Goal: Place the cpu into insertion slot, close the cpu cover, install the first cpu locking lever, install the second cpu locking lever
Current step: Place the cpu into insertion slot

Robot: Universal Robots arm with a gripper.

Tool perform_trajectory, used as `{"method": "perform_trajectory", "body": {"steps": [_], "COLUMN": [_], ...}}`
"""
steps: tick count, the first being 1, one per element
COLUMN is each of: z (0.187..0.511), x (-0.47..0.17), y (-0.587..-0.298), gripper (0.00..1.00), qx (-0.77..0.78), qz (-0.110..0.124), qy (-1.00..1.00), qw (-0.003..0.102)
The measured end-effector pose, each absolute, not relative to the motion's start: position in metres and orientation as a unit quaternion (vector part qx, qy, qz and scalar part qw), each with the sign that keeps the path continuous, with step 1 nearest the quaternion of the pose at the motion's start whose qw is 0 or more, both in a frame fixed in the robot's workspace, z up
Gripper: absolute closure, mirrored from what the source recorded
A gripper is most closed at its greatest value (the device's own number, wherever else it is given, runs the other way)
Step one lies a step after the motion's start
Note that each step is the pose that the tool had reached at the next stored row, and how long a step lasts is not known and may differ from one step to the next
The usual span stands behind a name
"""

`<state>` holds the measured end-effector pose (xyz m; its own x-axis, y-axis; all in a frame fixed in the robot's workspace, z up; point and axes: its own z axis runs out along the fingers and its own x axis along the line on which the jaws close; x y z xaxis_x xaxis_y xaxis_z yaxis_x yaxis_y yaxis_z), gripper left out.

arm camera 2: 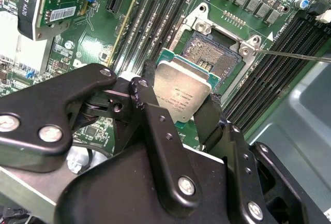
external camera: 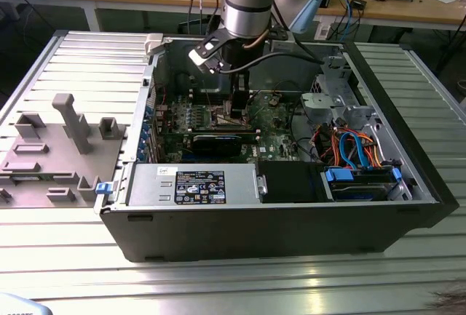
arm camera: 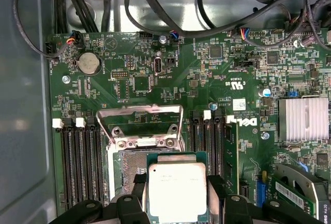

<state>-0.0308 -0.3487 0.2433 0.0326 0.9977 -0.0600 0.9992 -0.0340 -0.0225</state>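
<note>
Fingers (arm camera 2: 142, 92): two black ones, closed on opposite edges of the cpu (arm camera 2: 181, 97). The chip is clamped between them, silvery top up and green edge showing. The first wrist view has the same grip, seen from more directly above.

Gripper (external camera: 238, 108), exterior view: it is lowered into the open computer case (external camera: 255, 235), over the green motherboard (external camera: 280, 122). It sits toward the far side, just beyond the black graphics card (external camera: 218, 142). This view gives the gripper's place in the case; the wrist views give the grip.

Cpu position: it is over the insertion slot (arm camera 2: 209, 53), covering the part nearest the gripper. The rest of the contact field lies bare. Cannot tell whether the chip touches the socket.

Cpu cover (arm camera: 139, 118), first wrist view: the silvery frame is swung open, on the side of the slot away from the chip. Green board is visible through its window.

Second wrist view adds a thin silvery rod (arm camera 2: 295, 55). It runs away from one corner of the slot's rim, across the memory slots (arm camera 2: 274, 63).

First wrist view adds a finned heatsink (arm camera: 302, 119) and a coin cell (arm camera: 89, 62), both well apart from the slot. Black slot rows run on both sides of the socket.
</note>
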Motion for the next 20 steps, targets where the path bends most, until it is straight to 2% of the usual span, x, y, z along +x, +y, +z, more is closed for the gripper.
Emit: {"method": "perform_trajectory", "body": {"steps": [20], "z": [0.2391], "x": [-0.0325], "y": [-0.3447], "gripper": [0.45], "qx": [0.718], "qz": [-0.029], "qy": [0.695], "qw": [0.013]}}
